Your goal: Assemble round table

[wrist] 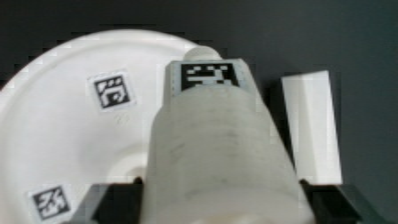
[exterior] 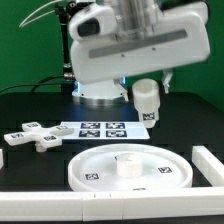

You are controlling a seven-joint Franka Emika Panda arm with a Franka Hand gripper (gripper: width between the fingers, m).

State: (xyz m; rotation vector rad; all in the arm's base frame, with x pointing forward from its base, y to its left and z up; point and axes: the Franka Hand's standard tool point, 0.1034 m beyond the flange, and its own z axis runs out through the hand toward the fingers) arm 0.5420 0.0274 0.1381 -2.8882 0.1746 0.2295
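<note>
Leg (exterior: 146, 102) hangs in my gripper (wrist: 221, 192), the jaws clamped on its sides. Its long axis points down and its free end, the one with the marker, faces the table. I hold it so, I judge, because that end has to go into the hub (exterior: 128, 163) at the middle of the top (exterior: 95, 162).

The top lies flat and rim up at the near side of the table, its hub bare. I am on the far side of it, over the marker board's (exterior: 90, 128) end at the exterior view's right. The leg seems to touch nothing but my fingers (wrist: 111, 200).

From the wrist view the leg's end lies over the top's edge, not its middle, and the leg hides the hub. I must therefore come nearer before I go down.

One bar (exterior: 208, 166) lies at the exterior view's right of the top and another (exterior: 40, 206) along the near edge. I take them as a fence that keeps the top from sliding when I press.

The foot (exterior: 30, 135) lies at the exterior view's left, well apart, untouched.
</note>
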